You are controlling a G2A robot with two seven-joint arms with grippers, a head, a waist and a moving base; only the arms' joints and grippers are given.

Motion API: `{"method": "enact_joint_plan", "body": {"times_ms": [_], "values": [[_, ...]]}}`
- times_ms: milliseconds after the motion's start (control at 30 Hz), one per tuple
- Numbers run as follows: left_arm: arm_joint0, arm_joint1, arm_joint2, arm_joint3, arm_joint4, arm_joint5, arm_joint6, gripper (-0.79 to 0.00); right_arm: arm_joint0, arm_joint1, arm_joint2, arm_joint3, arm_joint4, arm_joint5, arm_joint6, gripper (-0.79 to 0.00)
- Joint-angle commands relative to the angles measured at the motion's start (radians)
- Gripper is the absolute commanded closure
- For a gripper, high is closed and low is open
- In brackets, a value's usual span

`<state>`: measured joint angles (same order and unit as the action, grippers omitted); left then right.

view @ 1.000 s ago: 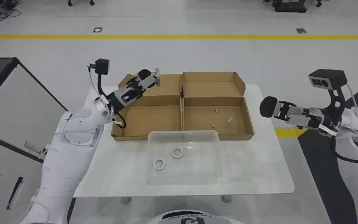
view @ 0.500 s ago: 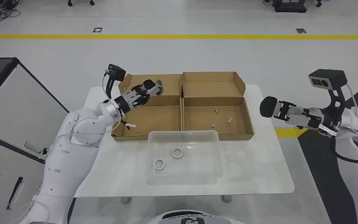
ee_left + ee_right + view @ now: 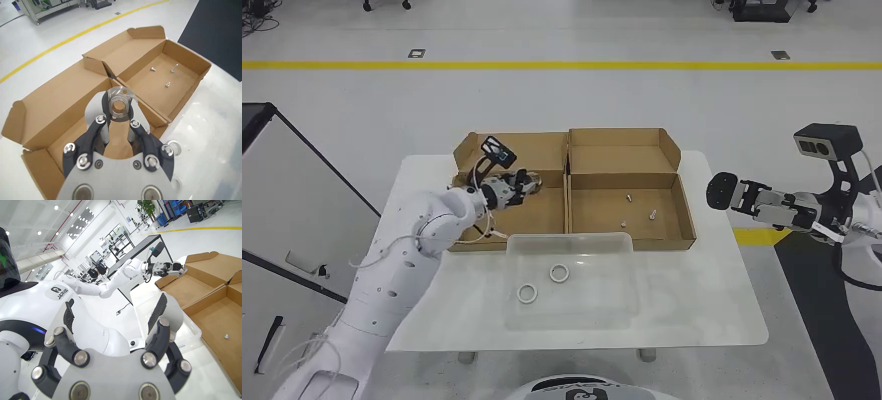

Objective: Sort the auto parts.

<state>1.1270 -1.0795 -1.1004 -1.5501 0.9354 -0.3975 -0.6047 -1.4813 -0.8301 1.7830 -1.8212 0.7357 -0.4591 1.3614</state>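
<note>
Bright ceiling lights (image 3: pixel 39 233), glare on table (image 3: pixel 213 117), faint shadows

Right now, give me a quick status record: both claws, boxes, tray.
left claw: shut on a metal disc with a raised hub, held above the left box
right claw: open, holding nothing, by the right edge of the table
left box: open cardboard, beside the right box
right box: three small bolts lying apart on its floor
tray: clear plastic, in front of both boxes
rings: two, inside the tray, not touching
</note>
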Motion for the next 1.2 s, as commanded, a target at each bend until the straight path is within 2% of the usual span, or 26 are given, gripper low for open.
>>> {"method": "enact_joint_plan", "body": {"times_ms": [0, 167, 333, 433, 700, 1167], "values": [[-0.025, -0.005, 0.03, 0.018, 0.03, -0.006, -0.029, 0.0, 0.0, 0.0, 0.0, 0.0, 0.0, 0.0, 0.0, -0.785], [-0.095, -0.02, 0.087, 0.056, 0.05, -0.013, -0.085, 0.0, 0.0, 0.0, 0.0, 0.0, 0.0, 0.0, 0.0, -0.785], [-0.169, -0.036, 0.142, 0.117, 0.044, -0.017, -0.203, 0.0, 0.0, 0.0, 0.0, 0.0, 0.0, 0.0, 0.0, -0.785], [-0.208, -0.047, 0.174, 0.151, 0.053, -0.019, -0.233, 0.0, 0.0, 0.0, 0.0, 0.0, 0.0, 0.0, 0.0, -0.785], [-0.278, -0.076, 0.264, 0.261, 0.128, -0.03, -0.235, 0.0, 0.0, 0.0, 0.0, 0.0, 0.0, 0.0, 0.0, -0.785], [-0.353, -0.132, 0.366, 0.448, 0.127, -0.036, -0.219, 0.0, 0.0, 0.0, 0.0, 0.0, 0.0, 0.0, 0.0, -0.785]]}}
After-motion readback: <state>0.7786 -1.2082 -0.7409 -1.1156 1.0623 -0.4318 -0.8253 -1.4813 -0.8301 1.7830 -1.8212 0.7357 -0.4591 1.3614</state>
